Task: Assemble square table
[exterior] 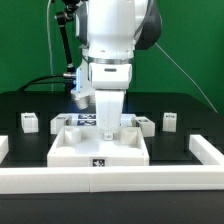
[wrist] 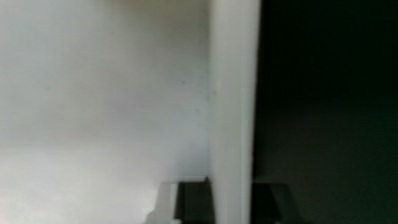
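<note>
The square table's white top point(exterior: 100, 148) lies flat in the middle of the black table, rim up, with a small tag on its front face. My gripper point(exterior: 106, 125) reaches straight down onto the top's far rim. In the wrist view the top's white face point(wrist: 98, 100) fills one side, and its raised rim point(wrist: 233, 90) runs between the dark fingers point(wrist: 192, 203) of my gripper point(wrist: 233, 195), which is shut on that rim. Short white legs lie loose: two point(exterior: 28, 121) at the exterior view's left, two point(exterior: 146, 124) point(exterior: 170, 121) at its right.
A long white border bar point(exterior: 110, 181) runs along the front, with side arms at the left point(exterior: 3, 148) and right point(exterior: 205, 150). The marker board point(exterior: 84, 119) lies behind the top, partly hidden by the arm. Cables hang behind the arm.
</note>
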Controlling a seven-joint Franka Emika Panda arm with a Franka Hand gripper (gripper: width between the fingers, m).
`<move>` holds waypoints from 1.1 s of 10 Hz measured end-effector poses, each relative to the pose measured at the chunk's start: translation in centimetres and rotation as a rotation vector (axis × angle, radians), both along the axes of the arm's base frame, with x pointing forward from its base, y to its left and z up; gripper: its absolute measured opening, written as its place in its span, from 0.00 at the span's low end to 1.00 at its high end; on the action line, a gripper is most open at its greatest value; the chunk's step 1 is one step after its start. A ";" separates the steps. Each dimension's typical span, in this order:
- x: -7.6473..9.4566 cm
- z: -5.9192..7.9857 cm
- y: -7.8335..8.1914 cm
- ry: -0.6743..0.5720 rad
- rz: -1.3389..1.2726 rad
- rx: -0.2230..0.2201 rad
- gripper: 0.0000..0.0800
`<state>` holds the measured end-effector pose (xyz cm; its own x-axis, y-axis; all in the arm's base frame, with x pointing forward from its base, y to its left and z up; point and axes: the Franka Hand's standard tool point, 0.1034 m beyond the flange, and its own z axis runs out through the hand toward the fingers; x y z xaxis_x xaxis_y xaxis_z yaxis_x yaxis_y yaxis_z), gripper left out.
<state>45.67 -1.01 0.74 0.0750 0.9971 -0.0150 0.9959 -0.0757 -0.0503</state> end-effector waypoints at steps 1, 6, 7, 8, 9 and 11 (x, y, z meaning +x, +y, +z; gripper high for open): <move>0.0 -0.1 0.0 0.000 -0.001 0.000 0.07; 1.2 -0.2 1.9 -0.013 0.022 0.016 0.07; 1.3 -0.2 2.5 -0.014 0.033 0.019 0.07; 1.6 -0.2 3.2 -0.017 0.046 0.022 0.07; 2.1 -0.2 4.1 -0.024 0.061 0.027 0.07; 3.0 -0.2 5.9 -0.030 0.088 0.035 0.07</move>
<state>48.62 4.89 0.56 -0.0132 0.9997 0.0208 0.9997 0.0137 -0.0217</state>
